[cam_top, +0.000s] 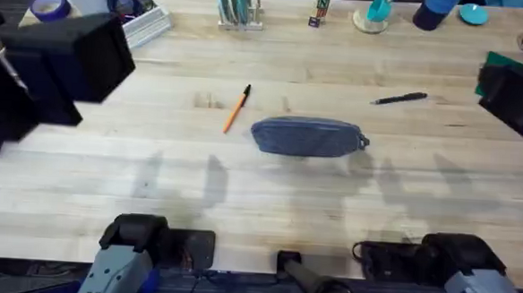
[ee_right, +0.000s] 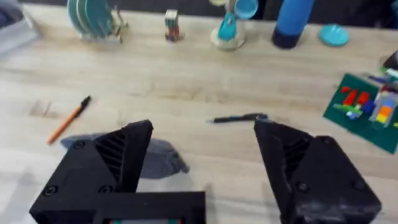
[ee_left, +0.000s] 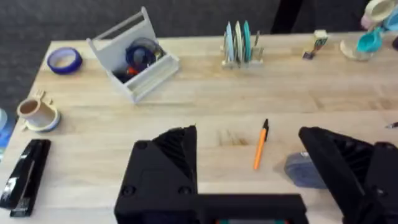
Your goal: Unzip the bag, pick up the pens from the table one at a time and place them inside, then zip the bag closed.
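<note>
The left gripper (ee_left: 249, 168) stands wide open and holds nothing; the right gripper (ee_right: 202, 168) is likewise spread wide and empty, both raised above the worktop (cam_top: 152, 177). Taking the worktop's middle as the clock's centre in the overhead view, the bag (cam_top: 307, 136) lies almost at the centre, long side across, its zipper apparently closed, with a small pull tab at its 3 o'clock end. The orange pen (cam_top: 236, 108) lies just off the bag towards 10 o'clock, apart from it. The dark pen (cam_top: 399, 99) lies well apart towards 2 o'clock. The bag looks soft and light, likely to slide or crumple when tugged, so one gripper should probably pin the fabric end while the other takes the tab. The pens look stiff, slim and prone to roll; a pinch across mid-barrel seems best.
</note>
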Tool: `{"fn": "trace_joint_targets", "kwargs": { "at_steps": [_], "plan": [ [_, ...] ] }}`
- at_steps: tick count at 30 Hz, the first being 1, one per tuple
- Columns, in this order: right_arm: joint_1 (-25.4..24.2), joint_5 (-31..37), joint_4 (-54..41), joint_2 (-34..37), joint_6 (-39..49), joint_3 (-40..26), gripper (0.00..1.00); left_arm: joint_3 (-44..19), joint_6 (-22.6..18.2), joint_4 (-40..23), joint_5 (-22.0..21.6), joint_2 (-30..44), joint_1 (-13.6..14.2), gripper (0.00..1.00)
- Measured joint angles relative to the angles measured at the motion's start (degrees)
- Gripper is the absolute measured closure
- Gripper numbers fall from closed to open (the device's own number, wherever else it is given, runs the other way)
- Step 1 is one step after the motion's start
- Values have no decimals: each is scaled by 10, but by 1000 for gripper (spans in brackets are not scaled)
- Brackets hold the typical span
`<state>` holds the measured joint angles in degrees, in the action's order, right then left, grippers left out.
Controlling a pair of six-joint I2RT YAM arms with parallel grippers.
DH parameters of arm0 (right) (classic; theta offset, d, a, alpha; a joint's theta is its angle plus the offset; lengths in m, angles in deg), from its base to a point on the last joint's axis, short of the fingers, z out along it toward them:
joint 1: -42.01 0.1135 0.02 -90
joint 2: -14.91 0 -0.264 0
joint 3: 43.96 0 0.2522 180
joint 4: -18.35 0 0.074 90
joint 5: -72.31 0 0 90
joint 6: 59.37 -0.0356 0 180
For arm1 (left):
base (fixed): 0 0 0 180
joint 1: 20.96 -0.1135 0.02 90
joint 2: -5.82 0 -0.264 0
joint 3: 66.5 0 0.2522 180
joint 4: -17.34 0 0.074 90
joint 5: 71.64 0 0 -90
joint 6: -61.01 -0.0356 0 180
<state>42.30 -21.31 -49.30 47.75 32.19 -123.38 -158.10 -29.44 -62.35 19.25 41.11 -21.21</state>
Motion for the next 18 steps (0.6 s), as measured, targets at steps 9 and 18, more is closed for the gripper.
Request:
{"fn": "trace_joint_targets", "kwargs": {
  "at_steps": [9,18],
  "plan": [
    [0,-19,-99,108,0,-85,5,-91,0,-87,0,123,0,8],
    [0,-20,-108,171,15,-106,5,-96,0,-101,0,187,0,6]
  ]
}}
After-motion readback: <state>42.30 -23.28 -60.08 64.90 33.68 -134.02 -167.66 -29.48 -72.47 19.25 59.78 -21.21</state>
